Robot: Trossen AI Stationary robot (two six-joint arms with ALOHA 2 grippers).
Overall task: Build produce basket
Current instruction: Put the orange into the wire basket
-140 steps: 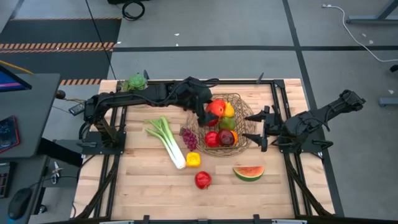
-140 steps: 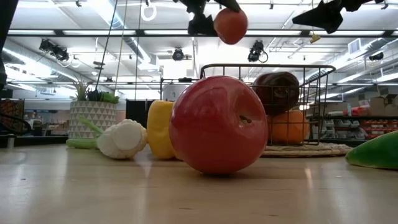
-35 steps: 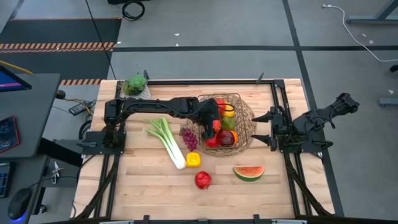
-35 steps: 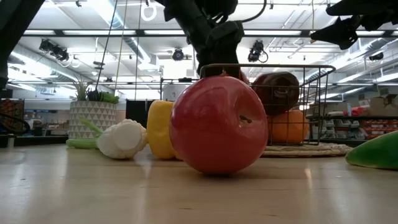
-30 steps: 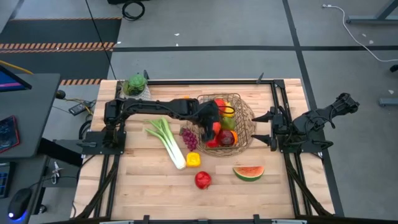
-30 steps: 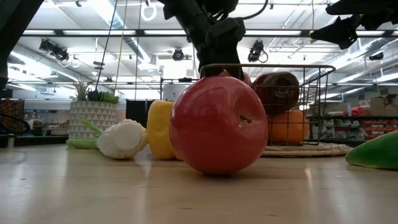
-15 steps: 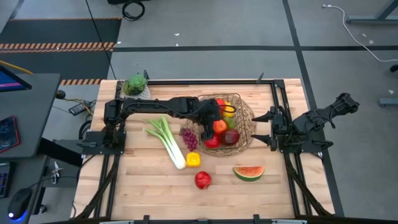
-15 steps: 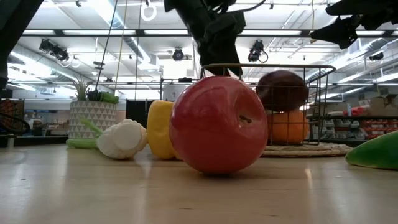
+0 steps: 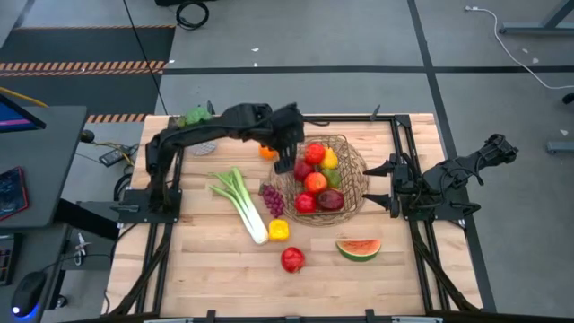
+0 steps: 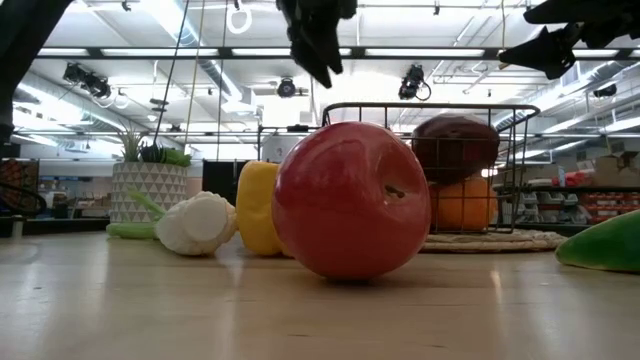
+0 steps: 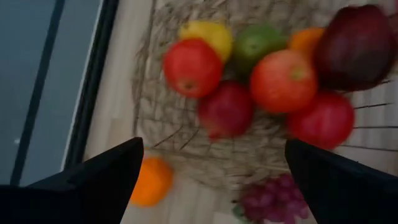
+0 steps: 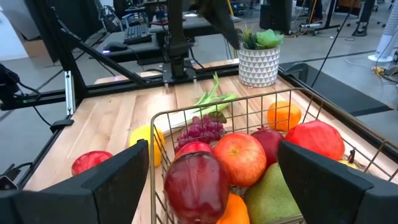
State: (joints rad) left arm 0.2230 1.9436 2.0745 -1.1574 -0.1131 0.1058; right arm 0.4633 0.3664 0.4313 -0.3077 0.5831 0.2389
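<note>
Now the left gripper (image 9: 285, 163) is hovering wide open and empty; the orange (image 9: 267, 152) just beside it risks rolling if nudged.

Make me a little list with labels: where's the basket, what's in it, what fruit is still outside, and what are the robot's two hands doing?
basket: far middle of the table
in basket: red apples, a dark red apple, green and yellow fruit
outside: leek, grapes, yellow pepper, red apple, watermelon slice, orange
left gripper: open, empty, above the basket's left edge
right gripper: open, empty, waiting right of the basket
</note>
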